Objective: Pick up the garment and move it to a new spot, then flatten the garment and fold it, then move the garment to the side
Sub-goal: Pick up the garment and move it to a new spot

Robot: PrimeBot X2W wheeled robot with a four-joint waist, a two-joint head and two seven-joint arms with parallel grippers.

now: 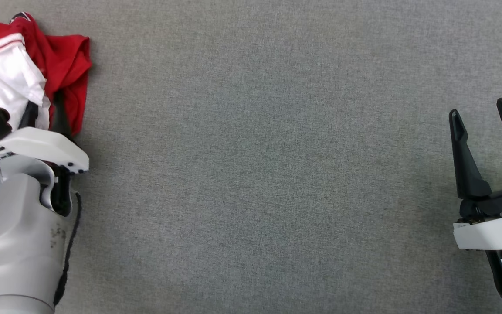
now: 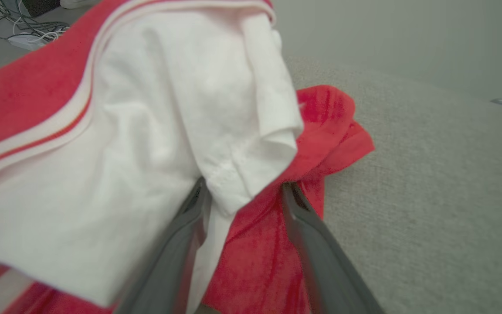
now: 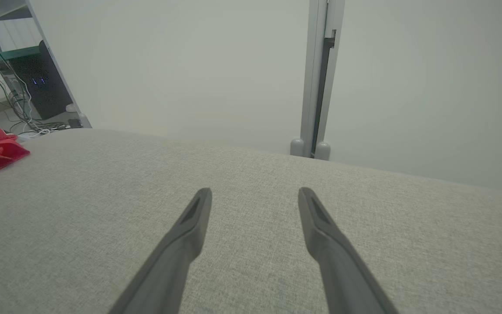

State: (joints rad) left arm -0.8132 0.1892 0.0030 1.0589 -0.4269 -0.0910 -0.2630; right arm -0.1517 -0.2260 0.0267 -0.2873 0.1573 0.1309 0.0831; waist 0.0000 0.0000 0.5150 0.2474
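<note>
Grey woven worktop (image 1: 251, 174) runs under both arms. At its near right the right gripper (image 1: 478, 108) hovers, jaws wide apart and empty. The left gripper (image 2: 244, 184) has its jaws spread astride a white fold of the crumpled red-and-white, stripe-trimmed garment (image 1: 61, 61), heaped at the far left corner.

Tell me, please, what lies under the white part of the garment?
Red fabric of the same garment shows beneath the white part and spreads onto the grey surface. The finger ends of the left gripper reach under the white fold. Anything deeper is covered.
</note>
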